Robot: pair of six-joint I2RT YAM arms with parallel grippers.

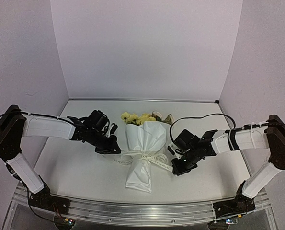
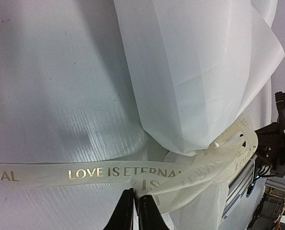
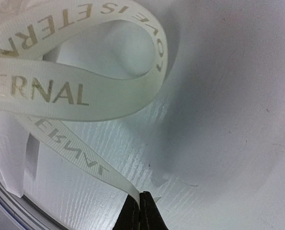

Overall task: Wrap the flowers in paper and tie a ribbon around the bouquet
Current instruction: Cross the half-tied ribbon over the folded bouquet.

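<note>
On the white ribbed bench (image 1: 75, 167), boxed in by pale lilac walls (image 1: 147, 48), the bouquet (image 1: 141, 143) lies midway, blooms toward the back. The left claw (image 2: 135, 194) is slightly open and opening, and the right claw (image 3: 140, 197) is pinched closed on the ribbon (image 2: 99, 172) around its waist. The paper (image 1: 138, 179) hides the stems of the flowers (image 1: 140, 118), and the ribbon's lettering runs off the edge of the right wrist view.

Lettering on the ribbon (image 2: 46, 173) — cropped at wrist views' edges, tiny overhead
</note>
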